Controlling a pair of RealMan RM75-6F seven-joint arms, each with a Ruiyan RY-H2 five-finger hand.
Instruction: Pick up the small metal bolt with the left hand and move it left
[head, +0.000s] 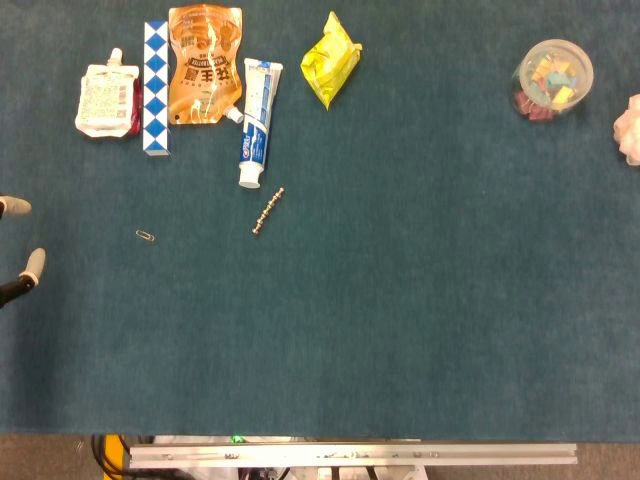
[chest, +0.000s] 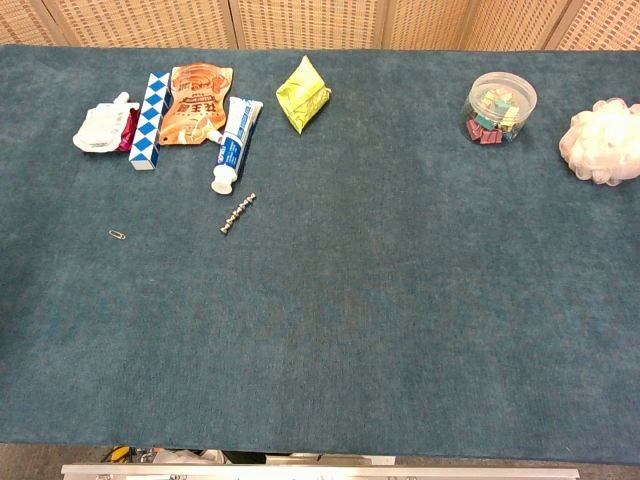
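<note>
The small metal bolt (head: 268, 211) is a thin, knobbly silver rod lying at a slant on the blue cloth, just below the cap of a toothpaste tube; the chest view shows the bolt (chest: 238, 213) too. Only the pale fingertips of my left hand (head: 28, 270) poke in at the left edge of the head view, spread apart with nothing between them, well left of the bolt. The chest view does not show this hand. My right hand appears in neither view.
A paper clip (head: 145, 236) lies between hand and bolt. Behind the bolt lie a toothpaste tube (head: 256, 124), an orange pouch (head: 204, 64), a blue-white patterned stick (head: 155, 88) and a white pouch (head: 106, 100). Further right are a yellow packet (head: 331, 58), a clip jar (head: 552, 79) and a white puff (chest: 602, 141).
</note>
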